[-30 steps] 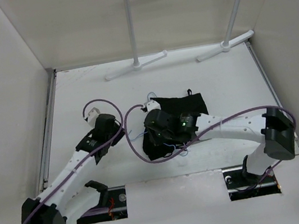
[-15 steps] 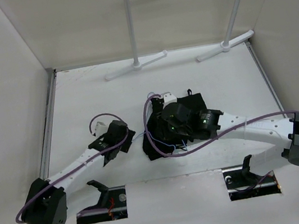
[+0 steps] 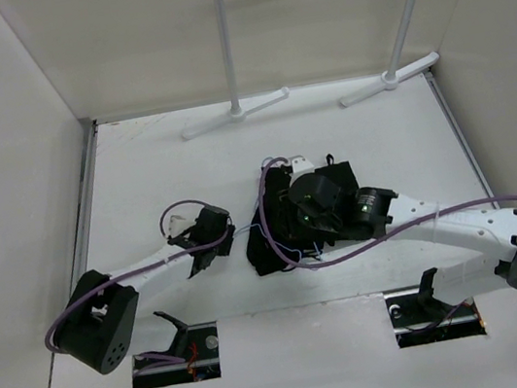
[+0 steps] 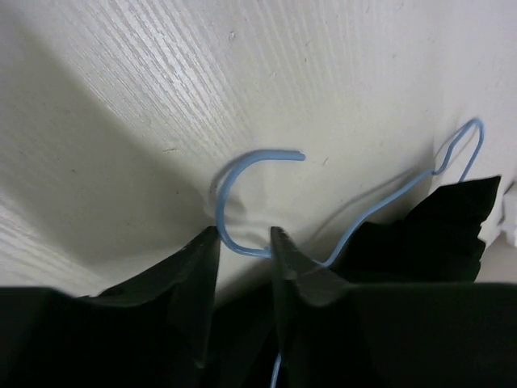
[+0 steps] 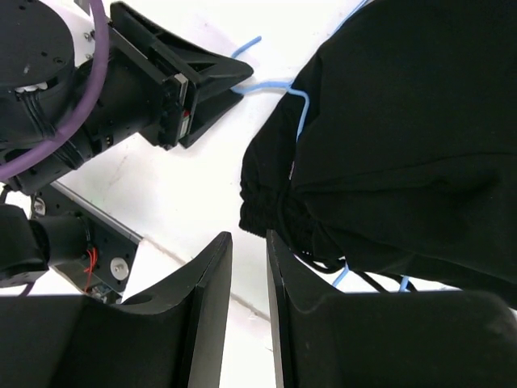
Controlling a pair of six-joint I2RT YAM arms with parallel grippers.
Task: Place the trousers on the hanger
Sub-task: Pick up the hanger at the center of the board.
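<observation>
Trousers [image 5: 404,121] bunched over the hanger [image 4: 271,153], not yet properly hung

They lie mid-tabletop [image 3: 136,164], toward the near edge, with the blue wire running over and under the cloth (how well threaded, I can't tell). The left gripper [image 4: 243,234] straddles the bare hook, jaws slightly apart and not pinching. The right gripper [image 5: 248,236] hovers beside the cloth's gathered edge, narrowly parted and empty. Straightening and lifting look left to do.

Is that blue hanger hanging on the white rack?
No, the hanger lies down on the table, its hook between the fingers of the left gripper.
</observation>
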